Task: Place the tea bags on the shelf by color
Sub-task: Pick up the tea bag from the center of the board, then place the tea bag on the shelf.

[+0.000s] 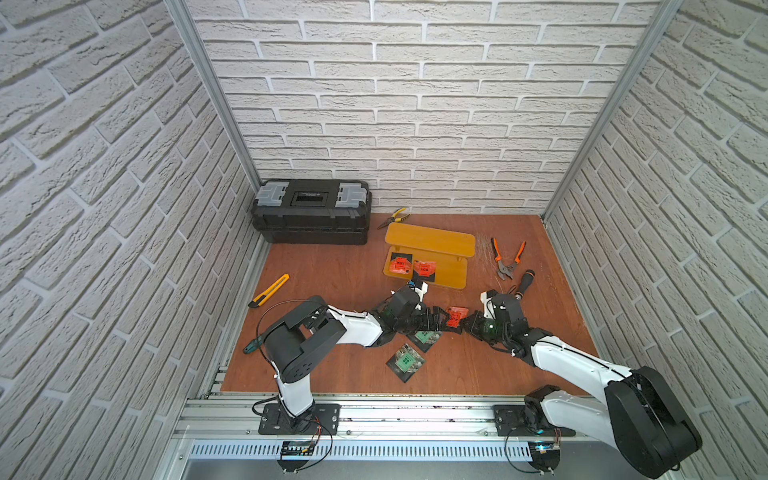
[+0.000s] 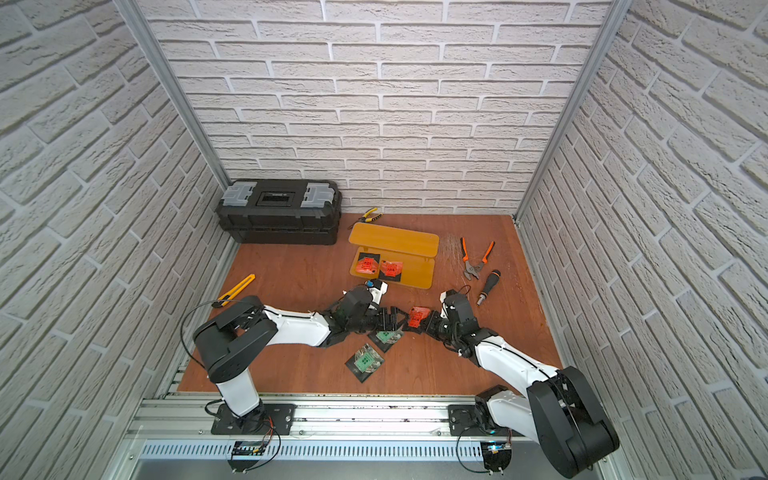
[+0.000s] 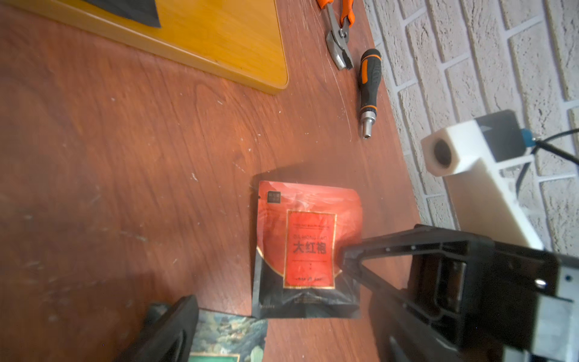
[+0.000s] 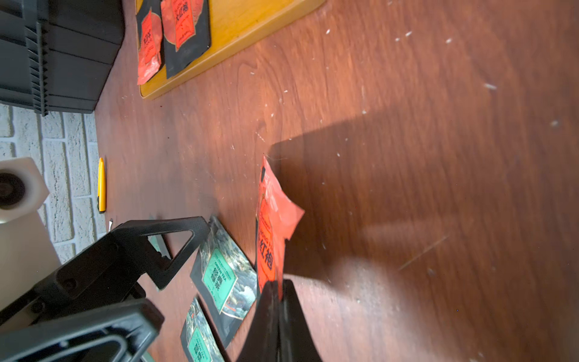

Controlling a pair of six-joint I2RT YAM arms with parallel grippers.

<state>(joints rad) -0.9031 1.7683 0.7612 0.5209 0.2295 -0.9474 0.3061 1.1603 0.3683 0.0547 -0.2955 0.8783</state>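
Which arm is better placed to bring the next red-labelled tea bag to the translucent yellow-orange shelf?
Right. The right tool is shut on the flat red-labelled tea bag, and the translucent yellow-orange two-tier shelf stands beyond it. The left tool is open and holds nothing.

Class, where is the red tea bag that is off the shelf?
In both top views the red tea bag is mid-table, pinched by the right gripper, nearer the robot than the shelf.
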